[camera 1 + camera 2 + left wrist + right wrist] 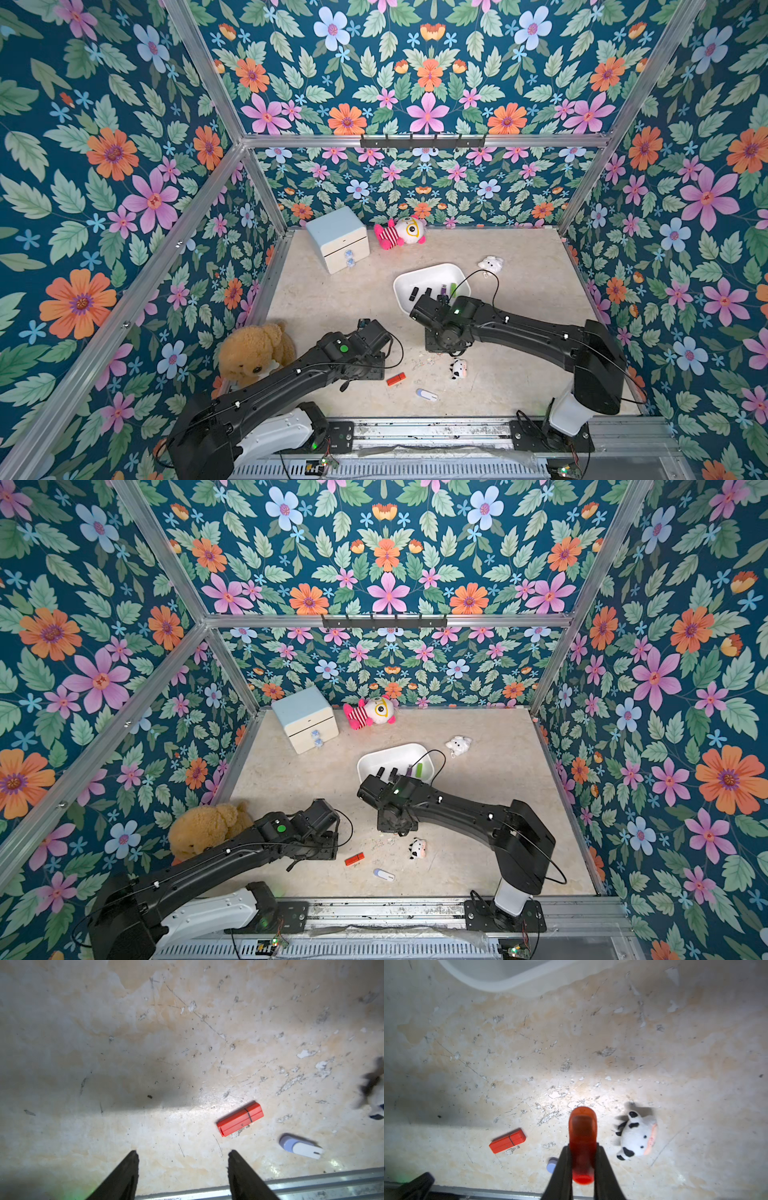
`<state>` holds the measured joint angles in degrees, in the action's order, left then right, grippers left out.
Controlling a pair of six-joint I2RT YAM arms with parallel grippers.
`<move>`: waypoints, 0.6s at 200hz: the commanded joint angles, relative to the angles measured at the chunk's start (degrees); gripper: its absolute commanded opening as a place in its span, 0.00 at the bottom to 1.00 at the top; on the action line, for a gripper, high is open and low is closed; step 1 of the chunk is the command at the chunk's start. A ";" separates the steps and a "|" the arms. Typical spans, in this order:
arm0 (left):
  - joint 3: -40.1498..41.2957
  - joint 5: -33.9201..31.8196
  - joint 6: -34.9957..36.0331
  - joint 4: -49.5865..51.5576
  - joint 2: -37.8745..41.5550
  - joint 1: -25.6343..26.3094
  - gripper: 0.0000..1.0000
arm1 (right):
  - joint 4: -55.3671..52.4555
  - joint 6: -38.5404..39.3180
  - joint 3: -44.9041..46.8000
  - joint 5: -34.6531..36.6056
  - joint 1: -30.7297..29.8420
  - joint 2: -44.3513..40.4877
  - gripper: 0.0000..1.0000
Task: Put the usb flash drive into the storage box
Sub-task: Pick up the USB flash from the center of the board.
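right gripper (582, 1148): clamped on orange flash drive (582, 1124), near side of storage box (415, 280) | left gripper (183, 1153): jaws apart, left of red flash drive (240, 1119)

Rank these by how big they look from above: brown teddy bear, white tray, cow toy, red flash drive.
In a top view:
teddy bear and white tray: about alike, both partly hidden by arms, so unranked.
Then cow toy.
Smallest: red flash drive.

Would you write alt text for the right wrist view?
The right gripper is shut on a translucent orange flash drive above the beige table. A red flash drive and cow plush lie there; the storage box edge shows.
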<state>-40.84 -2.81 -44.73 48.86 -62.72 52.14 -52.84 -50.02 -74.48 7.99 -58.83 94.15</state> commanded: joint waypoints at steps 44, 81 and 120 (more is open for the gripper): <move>-2.59 0.21 3.88 -5.36 -9.11 6.21 0.71 | -5.68 -0.10 3.19 3.86 4.99 -9.95 0.00; -5.11 0.02 5.33 -6.45 -16.11 10.05 0.71 | -6.34 -0.08 4.67 4.05 5.74 -11.74 0.00; -5.87 0.03 6.65 -6.66 -18.84 10.78 0.70 | -7.00 -0.08 5.13 4.27 6.36 -13.33 0.00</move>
<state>-46.41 -2.48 -39.90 42.00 -80.86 62.74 -58.52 -50.00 -69.43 10.74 -52.69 81.69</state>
